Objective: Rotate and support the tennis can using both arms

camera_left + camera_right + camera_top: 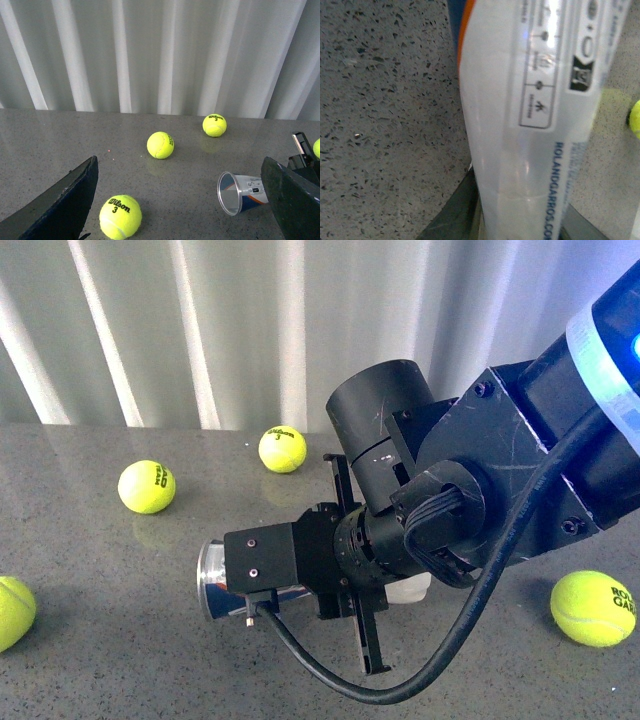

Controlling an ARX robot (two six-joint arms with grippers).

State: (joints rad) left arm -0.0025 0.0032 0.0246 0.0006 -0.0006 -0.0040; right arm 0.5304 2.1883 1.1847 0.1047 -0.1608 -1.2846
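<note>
The tennis can (213, 580) lies on its side on the grey speckled table, its metal-rimmed open end facing left. My right gripper (352, 570) is shut on the tennis can's middle, and the bulky black arm hides most of the tube. In the right wrist view the white label (530, 125) fills the frame between the dark fingers (452, 217). The left wrist view shows the can's open end (229, 193) low on the table. My left gripper (182, 210) is open, apart from the can, with nothing between its fingers (65, 205).
Yellow-green tennis balls lie scattered on the table: one (146, 486) at back left, one (282, 449) near the curtain, one (12, 612) at the left edge, one (593, 607) at the right. A ball (120, 216) sits close to my left finger.
</note>
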